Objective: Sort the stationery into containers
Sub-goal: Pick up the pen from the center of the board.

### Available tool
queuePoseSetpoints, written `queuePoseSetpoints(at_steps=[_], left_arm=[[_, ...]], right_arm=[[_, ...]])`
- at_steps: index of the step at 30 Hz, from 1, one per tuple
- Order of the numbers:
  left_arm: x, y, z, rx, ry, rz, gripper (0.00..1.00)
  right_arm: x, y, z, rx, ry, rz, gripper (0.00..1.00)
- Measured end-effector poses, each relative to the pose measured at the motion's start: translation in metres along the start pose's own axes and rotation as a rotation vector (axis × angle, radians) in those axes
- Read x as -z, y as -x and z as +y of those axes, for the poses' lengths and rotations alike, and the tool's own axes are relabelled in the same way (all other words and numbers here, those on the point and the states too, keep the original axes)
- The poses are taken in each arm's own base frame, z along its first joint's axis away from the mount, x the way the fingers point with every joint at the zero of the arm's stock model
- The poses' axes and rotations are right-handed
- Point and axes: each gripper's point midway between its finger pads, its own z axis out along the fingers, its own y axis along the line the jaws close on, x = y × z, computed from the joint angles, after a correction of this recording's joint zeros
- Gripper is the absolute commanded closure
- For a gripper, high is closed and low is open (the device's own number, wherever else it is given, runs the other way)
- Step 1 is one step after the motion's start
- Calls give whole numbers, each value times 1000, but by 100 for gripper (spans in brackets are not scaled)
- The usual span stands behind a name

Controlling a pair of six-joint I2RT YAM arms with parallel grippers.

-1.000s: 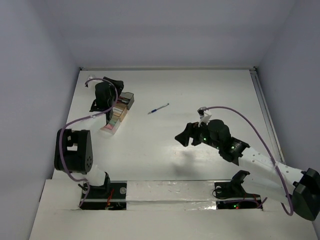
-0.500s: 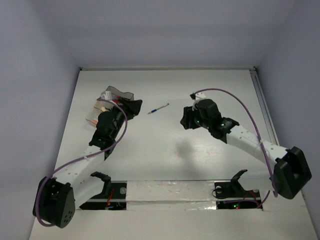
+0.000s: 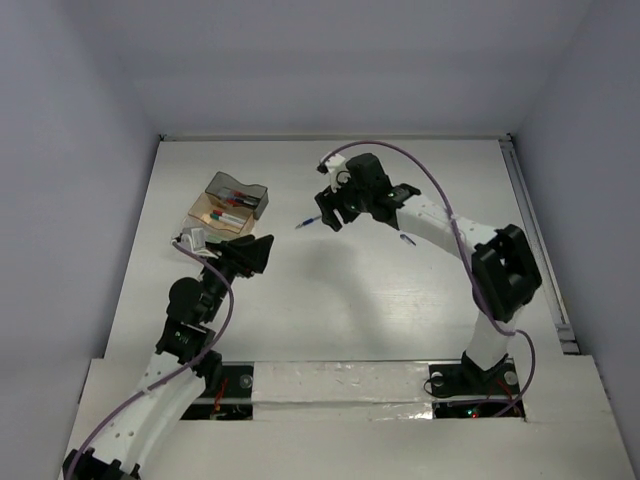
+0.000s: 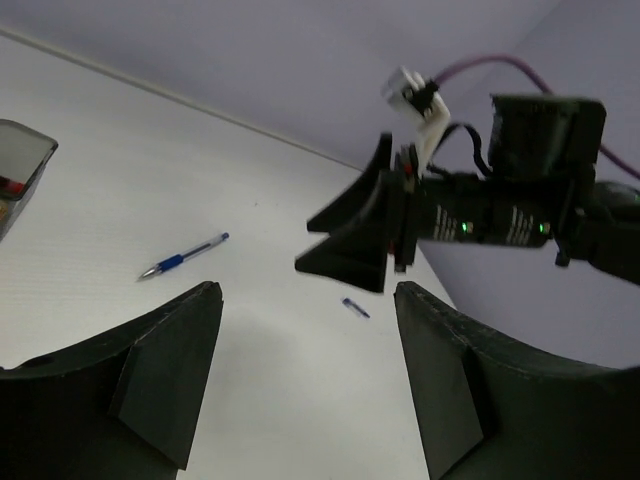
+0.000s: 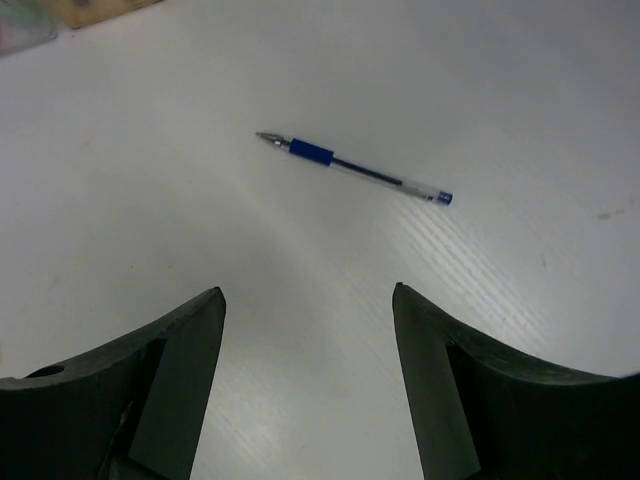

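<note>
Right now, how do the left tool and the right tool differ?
Place: the right tool hovers over the blue pen; the left tool sits near the trays. Aim: the right tool faces down at the table, the left tool across it. Both are open and empty.

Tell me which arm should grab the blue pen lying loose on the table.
Probably right. The right gripper hangs open just above the pen, which its wrist camera sees just ahead. The left gripper, open too, sits farther off, nearer the trays.

Robotics lab cell — white table (image 3: 330, 310), plain grey panels (image 3: 340, 70) on three sides, two cabled robot arms (image 3: 450, 225)
</note>
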Motion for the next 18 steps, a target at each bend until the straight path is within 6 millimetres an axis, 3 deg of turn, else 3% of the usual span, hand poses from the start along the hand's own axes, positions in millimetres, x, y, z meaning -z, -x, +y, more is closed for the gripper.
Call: queuePoseSetpoints(at_steps=[3, 8, 18], left_arm=[[6, -11, 10, -17, 15, 18, 33], [12, -31, 26, -27, 53, 76, 33], [13, -36, 20, -24, 28, 95, 34]], right_arm=[[-19, 14, -10, 58, -9, 11, 24], [-48, 0, -24, 152, -10, 147, 22], [-94, -4, -38, 313, 51, 280, 21]])
